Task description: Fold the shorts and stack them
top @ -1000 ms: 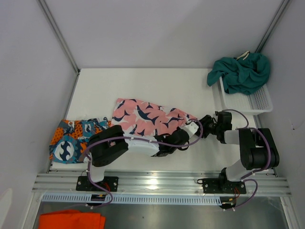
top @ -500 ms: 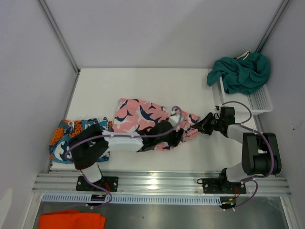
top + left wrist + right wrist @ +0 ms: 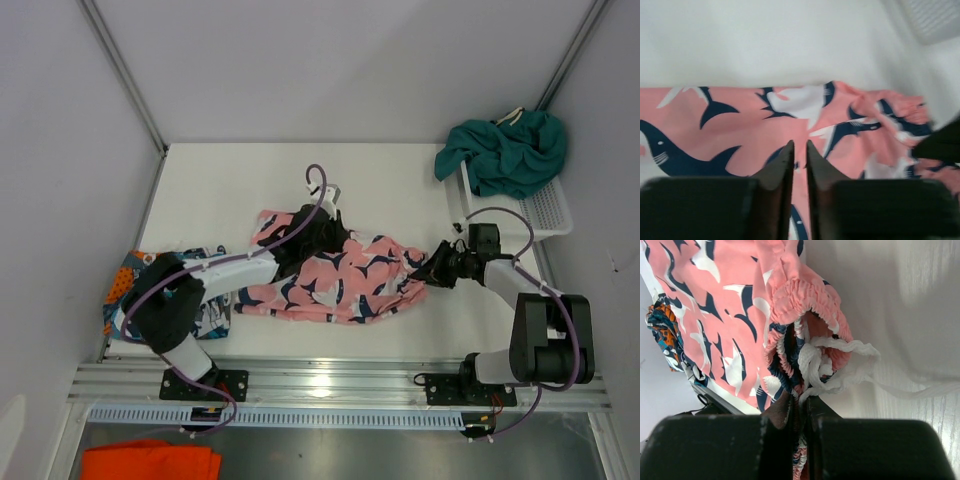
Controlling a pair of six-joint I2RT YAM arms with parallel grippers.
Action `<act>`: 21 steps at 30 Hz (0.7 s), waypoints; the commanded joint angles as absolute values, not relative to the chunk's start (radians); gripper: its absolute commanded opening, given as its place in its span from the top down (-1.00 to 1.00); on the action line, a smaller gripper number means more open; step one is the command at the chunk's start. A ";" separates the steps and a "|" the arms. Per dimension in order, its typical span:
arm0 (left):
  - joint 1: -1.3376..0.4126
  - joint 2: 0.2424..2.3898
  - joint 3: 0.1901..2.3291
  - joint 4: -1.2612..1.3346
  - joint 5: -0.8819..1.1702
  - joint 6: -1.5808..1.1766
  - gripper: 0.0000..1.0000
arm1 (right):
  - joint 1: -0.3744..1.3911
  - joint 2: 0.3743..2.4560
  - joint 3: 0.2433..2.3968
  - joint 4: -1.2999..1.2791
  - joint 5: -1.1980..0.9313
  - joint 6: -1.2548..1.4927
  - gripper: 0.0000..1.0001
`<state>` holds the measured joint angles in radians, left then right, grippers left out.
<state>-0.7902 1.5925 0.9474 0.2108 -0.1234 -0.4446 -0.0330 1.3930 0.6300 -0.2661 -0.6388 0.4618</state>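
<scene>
Covered, cropped and out of focus

In the top view the left arm covers part of the graphic-print shorts (image 3: 125, 290), and the bottom edge cuts off the orange cloth (image 3: 150, 462). The left wrist view is blurred, but it still shows that the left gripper (image 3: 799, 150) does not nip the pink shark shorts (image 3: 740, 120) in its narrow slit. The teal shorts (image 3: 505, 150) hide the far end of the basket (image 3: 545, 215).
</scene>
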 commanded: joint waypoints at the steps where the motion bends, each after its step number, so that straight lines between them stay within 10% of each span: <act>1: -0.767 1.690 1.014 0.141 -0.121 -0.471 0.75 | -0.034 1.345 0.695 -0.339 -0.603 0.397 1.00; 3: -0.753 1.735 1.043 0.136 -0.112 -0.492 1.00 | -0.034 1.336 0.718 -0.363 -0.591 0.393 1.00; 21: -0.729 2.091 1.285 0.057 -0.095 -0.623 1.00 | 0.041 1.284 0.913 -0.509 -0.534 0.396 1.00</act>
